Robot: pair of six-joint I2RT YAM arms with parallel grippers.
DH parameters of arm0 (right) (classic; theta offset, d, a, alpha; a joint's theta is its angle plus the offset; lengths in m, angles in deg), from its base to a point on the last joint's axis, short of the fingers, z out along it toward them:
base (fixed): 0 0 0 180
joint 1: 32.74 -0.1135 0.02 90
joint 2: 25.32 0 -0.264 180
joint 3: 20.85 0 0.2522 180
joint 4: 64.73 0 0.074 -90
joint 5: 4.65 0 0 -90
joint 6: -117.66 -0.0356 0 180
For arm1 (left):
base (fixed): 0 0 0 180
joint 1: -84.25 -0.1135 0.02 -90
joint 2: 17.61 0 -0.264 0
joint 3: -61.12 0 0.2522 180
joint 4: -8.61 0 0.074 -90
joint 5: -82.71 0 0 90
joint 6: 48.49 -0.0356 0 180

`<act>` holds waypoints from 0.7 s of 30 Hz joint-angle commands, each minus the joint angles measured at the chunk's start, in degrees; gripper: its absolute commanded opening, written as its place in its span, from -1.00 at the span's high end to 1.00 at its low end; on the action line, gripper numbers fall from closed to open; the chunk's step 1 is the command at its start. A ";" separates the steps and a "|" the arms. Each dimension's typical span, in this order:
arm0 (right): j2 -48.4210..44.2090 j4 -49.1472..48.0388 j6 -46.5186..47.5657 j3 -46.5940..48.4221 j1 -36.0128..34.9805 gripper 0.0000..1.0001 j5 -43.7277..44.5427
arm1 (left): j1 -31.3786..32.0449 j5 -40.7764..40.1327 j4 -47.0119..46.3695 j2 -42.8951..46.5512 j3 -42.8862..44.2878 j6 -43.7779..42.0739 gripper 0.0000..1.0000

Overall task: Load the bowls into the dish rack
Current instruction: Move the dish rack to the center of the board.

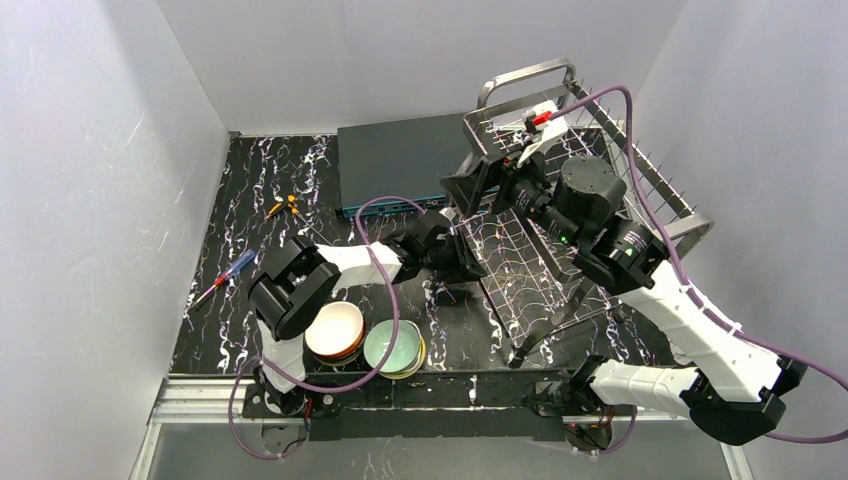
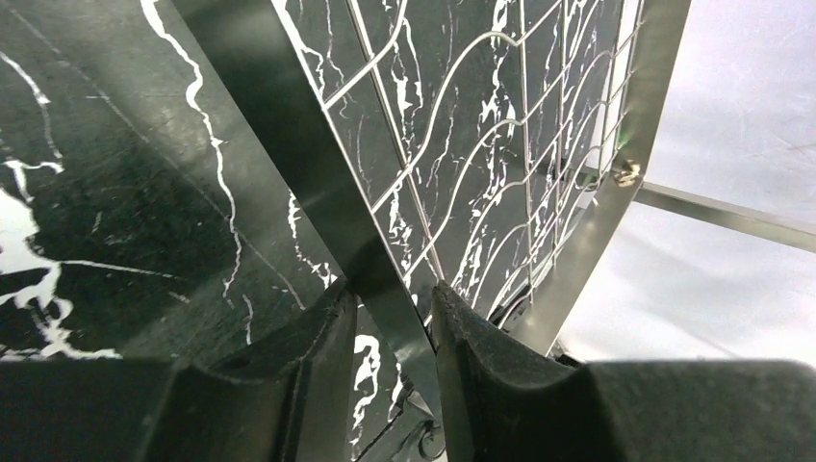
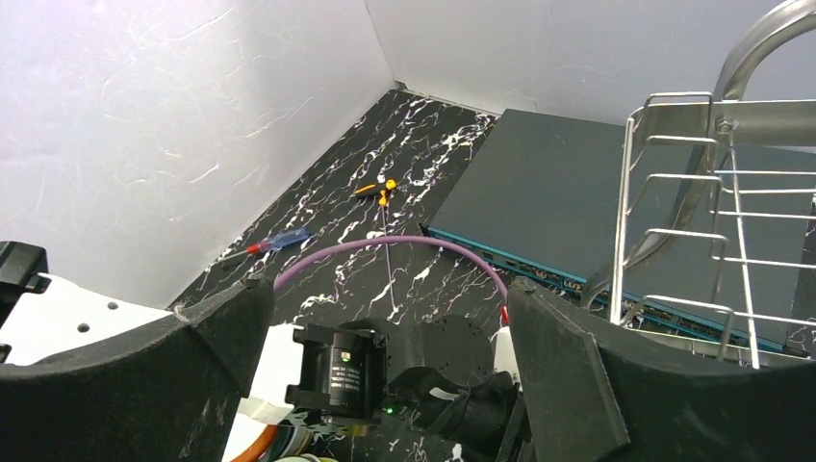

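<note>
Left fingers (image 2: 500, 385) pinch the rack (image 2: 279, 144) rim, right gripper (image 3: 390, 289) hangs wide open, bowls (image 1: 335, 328) unloaded. Imo that skinny grip could slip and drop the tilted rack.

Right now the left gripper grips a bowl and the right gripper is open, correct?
Not quite. The left wrist view shows the left gripper clamped on the rack, on its steel rim strip, not on a bowl. The bowls stand stacked on the table by the left arm's base. The right gripper is open, as you said.
</note>
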 commanded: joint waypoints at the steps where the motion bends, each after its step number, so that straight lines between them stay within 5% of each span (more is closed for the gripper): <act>1: -0.67 -1.69 0.75 -0.18 0.08 -0.97 1.12 | -0.57 -0.39 2.76 6.90 -0.25 -4.83 0.50; 4: -0.75 -1.65 0.89 -0.18 0.06 -0.97 1.14 | -0.64 -0.80 3.65 8.77 -0.65 -7.50 -0.12; 8: -0.98 -1.65 1.14 -0.43 0.03 -0.97 1.20 | -0.92 -3.12 6.83 11.83 -1.43 -9.66 -0.59; 21: -4.01 -3.39 1.86 -2.63 0.02 -0.97 1.16 | -2.79 -16.08 35.73 29.70 -0.26 -27.53 -0.81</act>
